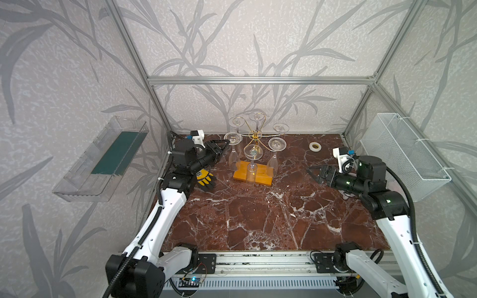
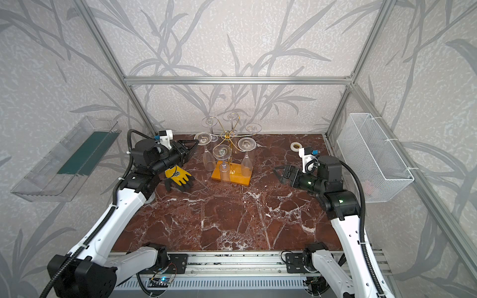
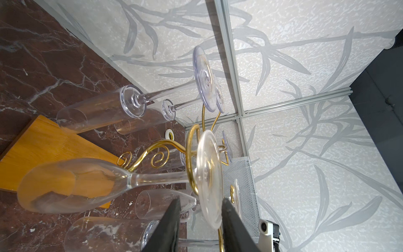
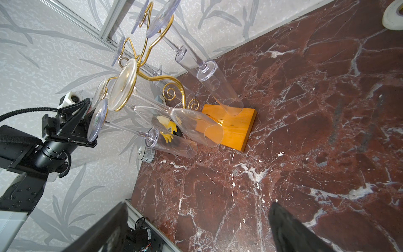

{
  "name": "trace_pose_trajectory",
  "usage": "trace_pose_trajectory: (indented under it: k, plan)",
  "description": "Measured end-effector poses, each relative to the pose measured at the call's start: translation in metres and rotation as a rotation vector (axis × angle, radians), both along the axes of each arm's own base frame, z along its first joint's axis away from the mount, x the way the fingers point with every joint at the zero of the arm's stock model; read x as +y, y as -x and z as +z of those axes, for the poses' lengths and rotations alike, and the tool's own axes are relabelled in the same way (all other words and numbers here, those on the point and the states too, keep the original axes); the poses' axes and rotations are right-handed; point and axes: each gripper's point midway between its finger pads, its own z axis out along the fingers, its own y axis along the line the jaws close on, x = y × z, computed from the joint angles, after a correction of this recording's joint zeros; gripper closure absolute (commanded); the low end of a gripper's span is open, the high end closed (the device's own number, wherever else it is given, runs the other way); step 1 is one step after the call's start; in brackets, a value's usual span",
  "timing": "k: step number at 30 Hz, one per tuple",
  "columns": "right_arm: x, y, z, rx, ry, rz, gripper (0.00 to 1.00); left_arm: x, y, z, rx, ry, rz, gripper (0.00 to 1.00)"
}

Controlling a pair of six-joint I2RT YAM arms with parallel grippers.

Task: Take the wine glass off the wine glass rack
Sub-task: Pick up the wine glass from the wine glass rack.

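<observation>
Seeing the left gripper with its jaws at a narrow gap, the foot of a wine glass lined up in that gap just past the fingertips; we cannot tell if either finger touches it. That glass hangs upside down on the wine glass rack, directly ahead of those jaws. We see the right gripper spread wide with nothing between its jaws, and the rack well ahead of it.

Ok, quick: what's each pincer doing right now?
Left pincer: part open, straddling the foot of a hanging wine glass, not clamped.
Right pincer: wide open, empty.
</observation>
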Motion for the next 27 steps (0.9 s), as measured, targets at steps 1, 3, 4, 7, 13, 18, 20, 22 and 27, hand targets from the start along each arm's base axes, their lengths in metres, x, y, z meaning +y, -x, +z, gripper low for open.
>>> trace_pose_trajectory:
  k: [1,3,4,7,13,18,20,22,27]
  plan:
    - [0.0000,0.0002,0.0003,-0.001,0.000,0.000,0.02,-0.0004,0.0000,0.0002,0.000,0.001,-0.001,0.72]
    - [-0.0001,0.0006,0.0007,-0.003,0.000,0.000,0.02,-0.0008,-0.0006,0.0006,0.001,0.001,-0.002,0.75]
    - [-0.0002,0.0008,0.0007,-0.003,0.000,-0.001,0.02,-0.0009,-0.0009,0.0014,0.000,0.002,-0.002,0.76]
    - [-0.0010,0.0008,0.0000,-0.001,0.003,-0.005,0.02,-0.0008,-0.0012,0.0032,-0.004,0.003,-0.002,0.79]
    - [-0.0019,0.0016,-0.0005,-0.001,0.006,-0.010,0.02,-0.0008,-0.0012,0.0033,-0.004,0.003,-0.002,0.82]
    - [-0.0028,0.0014,-0.0005,-0.002,0.009,-0.016,0.03,-0.0012,-0.0024,0.0014,0.002,0.002,-0.002,0.83]
    - [-0.0030,0.0021,-0.0007,-0.002,0.010,-0.016,0.02,-0.0012,-0.0025,0.0011,0.003,0.002,-0.002,0.83]
    - [-0.0032,0.0031,-0.0014,0.000,0.011,-0.016,0.03,-0.0012,-0.0026,0.0005,0.005,0.001,-0.002,0.83]
    - [-0.0041,0.0052,-0.0052,0.008,0.016,-0.019,0.03,-0.0015,-0.0035,-0.0010,0.009,0.001,-0.003,0.83]
